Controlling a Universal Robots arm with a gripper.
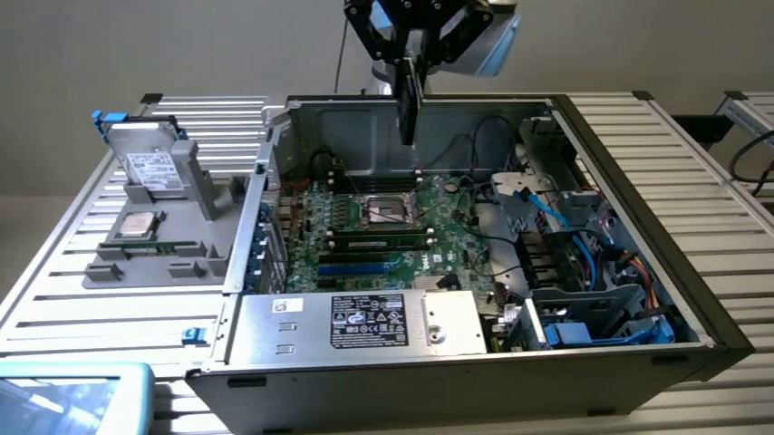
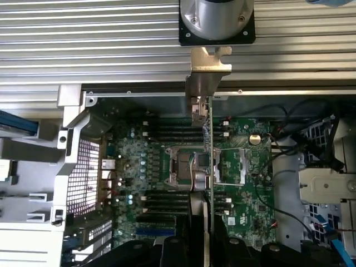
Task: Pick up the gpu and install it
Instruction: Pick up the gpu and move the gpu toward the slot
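Observation:
The gpu (image 1: 411, 101) hangs upright and edge-on above the open computer case (image 1: 629, 181), with my gripper (image 1: 412, 56) shut on its upper end. In the wrist view the gpu (image 2: 209, 161) is a thin vertical strip. Its silver end bracket (image 2: 208, 69) points away from the gripper (image 2: 204, 245), whose black fingers (image 2: 192, 217) clamp the card from both sides. Below the card lies the green motherboard (image 1: 400, 222), and the card hovers over the CPU socket (image 2: 192, 164) area without touching the board.
A grey holder (image 1: 158, 245) at the exterior view's left carries a silver drive with a white label (image 1: 154, 170) and a processor chip (image 1: 137, 225). The power supply (image 1: 362, 323) fills the case's near end. Cables and a drive cage (image 1: 593, 272) crowd its right side.

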